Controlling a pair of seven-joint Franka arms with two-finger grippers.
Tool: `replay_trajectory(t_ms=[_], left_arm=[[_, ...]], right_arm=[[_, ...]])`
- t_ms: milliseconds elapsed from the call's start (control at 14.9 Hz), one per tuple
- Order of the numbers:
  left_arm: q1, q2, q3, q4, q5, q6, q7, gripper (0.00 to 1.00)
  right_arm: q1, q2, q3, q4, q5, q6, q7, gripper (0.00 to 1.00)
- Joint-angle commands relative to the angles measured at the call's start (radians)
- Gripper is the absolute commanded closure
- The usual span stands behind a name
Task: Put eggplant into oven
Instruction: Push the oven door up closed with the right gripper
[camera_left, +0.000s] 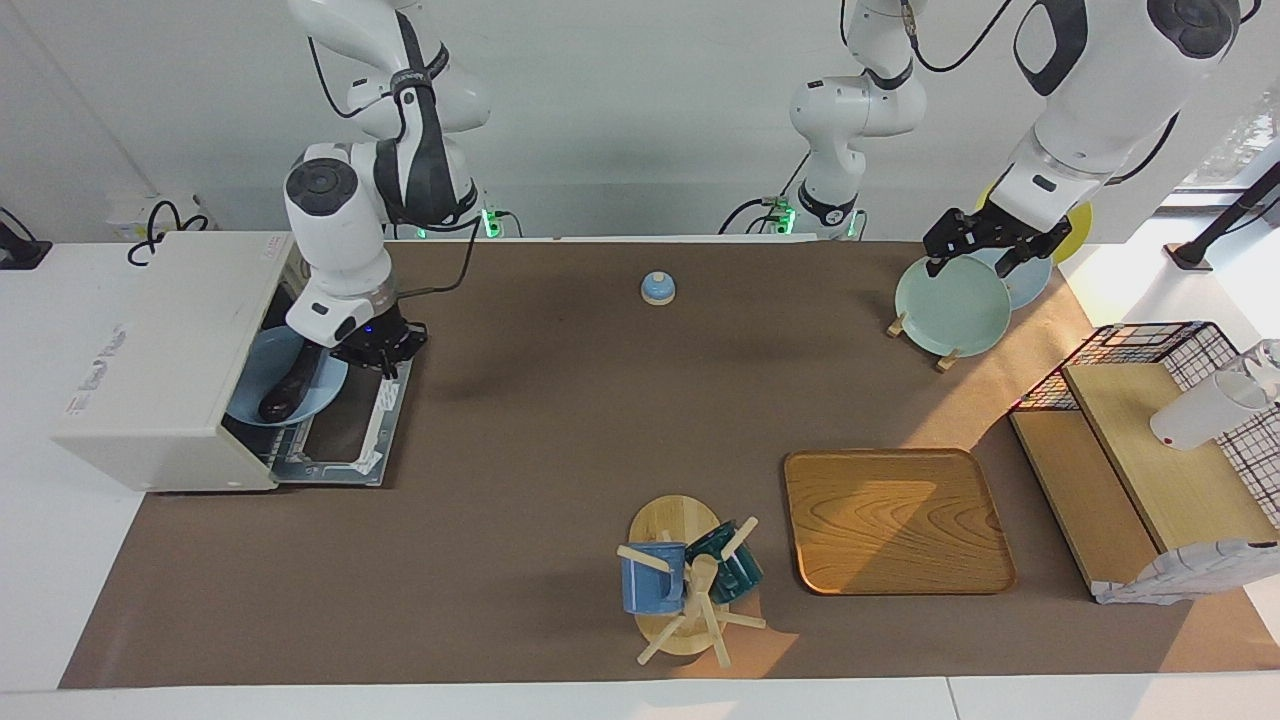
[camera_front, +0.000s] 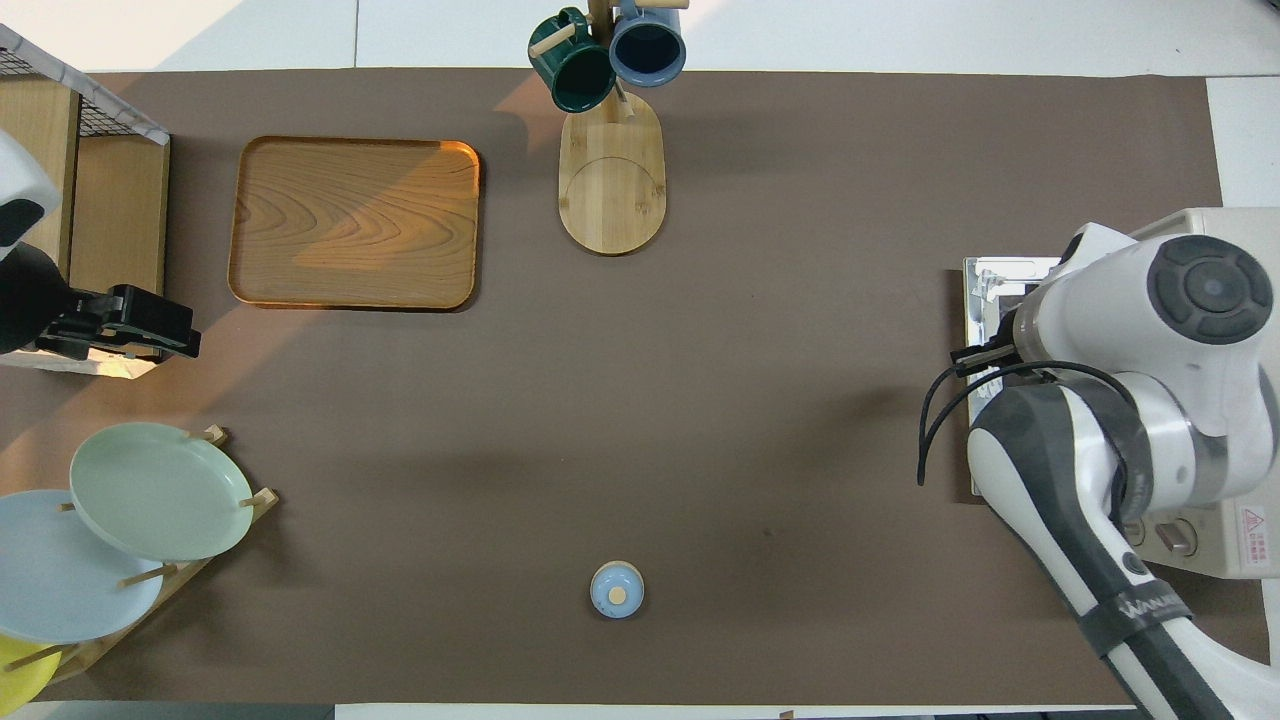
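Nearest the robots, at the upper middle of the facing view, a small blue bell is sitting on the brown mat. At the upper right of that view the left gripper is hanging over the green plate in the plate rack; its jaws are apart.

At the left of that view, the oven is standing with its door lying open and flat. The eggplant is lying on a blue plate at the oven's mouth. The right gripper is hovering over the plate's edge, its jaws' state unreadable.

Farther out, a wooden tray is lying at lower right, and beside it a mug stand is carrying a blue mug and a green mug.
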Motion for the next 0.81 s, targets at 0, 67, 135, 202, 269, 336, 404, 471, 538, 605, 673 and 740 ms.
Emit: replay_trajectory(t_ms=[0,67,135,202,269,336,404,471,538,605,673,740], left_arm=[[0.012,-0.026,-0.007,-0.025,0.016,0.004,-0.002,0.0],[0.012,-0.026,-0.007,-0.025,0.017,0.004,-0.002,0.0],[0.012,-0.026,-0.007,-0.025,0.016,0.004,-0.002,0.0],[0.012,-0.026,-0.007,-0.025,0.016,0.004,-0.002,0.0],[0.012,-0.026,-0.007,-0.025,0.016,0.004,-0.002,0.0],[0.012,-0.026,-0.007,-0.023,0.016,0.004,-0.002,0.0],[0.012,-0.026,-0.007,-0.025,0.016,0.004,-0.002,0.0],[0.012,-0.026,-0.007,-0.025,0.016,0.004,-0.002,0.0],[0.012,-0.026,-0.007,-0.025,0.016,0.004,-0.002,0.0],[0.012,-0.026,-0.007,-0.025,0.016,0.004,-0.002,0.0],[0.012,-0.026,-0.007,-0.023,0.016,0.004,-0.002,0.0],[0.012,-0.026,-0.007,-0.025,0.016,0.004,-0.002,0.0]], right_arm=[[-0.012,0.051,0.0,-0.045,0.019,0.086,0.031,1.0],[-0.014,0.07,0.0,-0.045,0.019,0.089,0.052,1.0],[-0.014,0.09,0.0,-0.045,0.019,0.105,0.065,1.0],[-0.012,0.098,0.0,-0.045,0.019,0.109,0.075,1.0],[-0.012,0.107,-0.002,-0.046,0.019,0.109,0.078,1.0],[-0.012,0.11,-0.002,-0.046,0.019,0.109,0.075,1.0],[-0.012,0.113,-0.002,-0.048,0.017,0.112,0.075,1.0],[-0.011,0.121,-0.002,-0.048,0.016,0.112,0.075,1.0],[-0.012,0.124,-0.002,-0.048,0.014,0.112,0.078,1.0],[-0.012,0.125,-0.003,-0.049,0.001,0.112,0.078,1.0],[-0.011,0.128,-0.003,-0.054,-0.009,0.112,0.075,1.0],[-0.011,0.127,-0.003,-0.054,-0.047,0.112,0.071,1.0]])
